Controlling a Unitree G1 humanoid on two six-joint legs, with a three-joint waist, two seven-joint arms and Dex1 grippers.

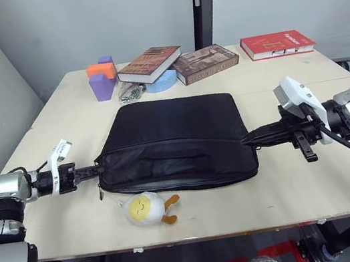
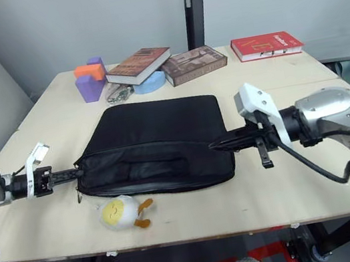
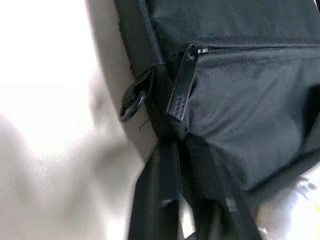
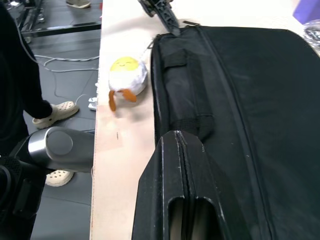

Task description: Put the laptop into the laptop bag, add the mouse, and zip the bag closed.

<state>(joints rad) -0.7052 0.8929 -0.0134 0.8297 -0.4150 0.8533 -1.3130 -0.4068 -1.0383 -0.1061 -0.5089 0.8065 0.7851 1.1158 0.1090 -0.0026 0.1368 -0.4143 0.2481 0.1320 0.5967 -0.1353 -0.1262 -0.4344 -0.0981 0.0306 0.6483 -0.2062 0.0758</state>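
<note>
Laptop bag: large, flat, black fabric case, rectangular, lying flat near the front middle of the pale wooden table, long edge toward the robot; a zipper line runs along the near long side, with a front pocket band below it. Left gripper: at the bag's left near corner, fingers drawn together and clamped on the fabric there. Right gripper: well above the bag's right side, fingers pressed together, empty and not touching the bag. Left wrist view: adds a close look at the corner, with a black zipper pull hanging flat along the seam and a dark metal ring just beside it, the fingers meeting the fabric below. Right wrist view: shows the bag's length running away from the closed fingers, and a person's dark clothing and pale shoe on the floor beyond the table edge. Egg-shaped plush toy: white and yellow, just in front of the bag, near but apart. Far side of table: purple and orange blocks, two brown books, a red book, well apart from the bag.
</note>
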